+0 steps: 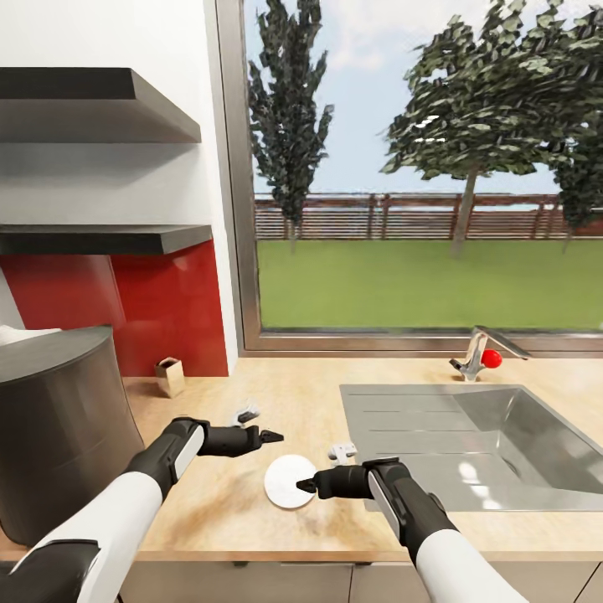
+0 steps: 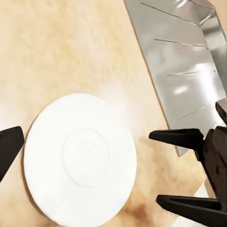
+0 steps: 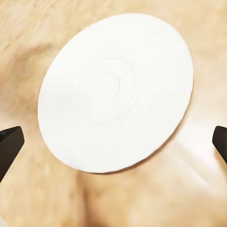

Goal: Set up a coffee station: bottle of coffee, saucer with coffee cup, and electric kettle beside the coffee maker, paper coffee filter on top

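Two grippers flank your saucer [image 1: 289, 481] on the countertop [image 1: 218, 502]. Your left gripper [image 1: 273, 436] sits at its 11 o'clock, a little off, its jaws probably apart (only one tip shows clearly). Your right gripper [image 1: 303, 485] hovers over the saucer's 3 o'clock edge, nearer, fingers spread wide and empty. A round disc has no long axis. Coffee maker: not identifiable.

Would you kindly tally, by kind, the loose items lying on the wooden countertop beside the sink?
Saucer: 1
Small tan box: 1
Total: 2
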### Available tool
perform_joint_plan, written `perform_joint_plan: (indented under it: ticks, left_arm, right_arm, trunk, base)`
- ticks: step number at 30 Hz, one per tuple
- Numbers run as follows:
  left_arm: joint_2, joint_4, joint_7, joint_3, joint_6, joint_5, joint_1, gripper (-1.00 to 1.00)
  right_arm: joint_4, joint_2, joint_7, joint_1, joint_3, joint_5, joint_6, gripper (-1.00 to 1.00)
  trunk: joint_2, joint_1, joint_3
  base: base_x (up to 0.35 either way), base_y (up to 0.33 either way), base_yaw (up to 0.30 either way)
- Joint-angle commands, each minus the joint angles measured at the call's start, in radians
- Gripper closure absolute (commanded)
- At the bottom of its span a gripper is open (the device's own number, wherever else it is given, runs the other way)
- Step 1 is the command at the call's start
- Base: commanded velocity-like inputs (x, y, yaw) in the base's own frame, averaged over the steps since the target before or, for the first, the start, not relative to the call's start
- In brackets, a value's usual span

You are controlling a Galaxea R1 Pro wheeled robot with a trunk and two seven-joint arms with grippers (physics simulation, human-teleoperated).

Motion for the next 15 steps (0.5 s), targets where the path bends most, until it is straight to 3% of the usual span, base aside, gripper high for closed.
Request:
perform_joint_plan:
  ticks: [1, 15]
  left_arm:
    - [0.0, 0.005, 0.004, 0.0, 0.004, 0.008, 0.003, -1.0]
    - [0.0, 0.008, 0.01, 0.0, -0.008, 0.005, 0.024, -1.0]
  right_arm:
    - [-0.001, 0.0, 0.005, 0.0, 0.0, 0.006, 0.003, -1.0]
    - [0.002, 0.004, 0.005, 0.0, 0.001, 0.008, 0.003, -1.0]
  trunk:
    - [-0.001, 0.0, 0.0]
    - [-0.001, 0.0, 0.0]
  base:
    - [0.0, 0.0, 0.0]
    - [0.01, 0.0, 0.0]
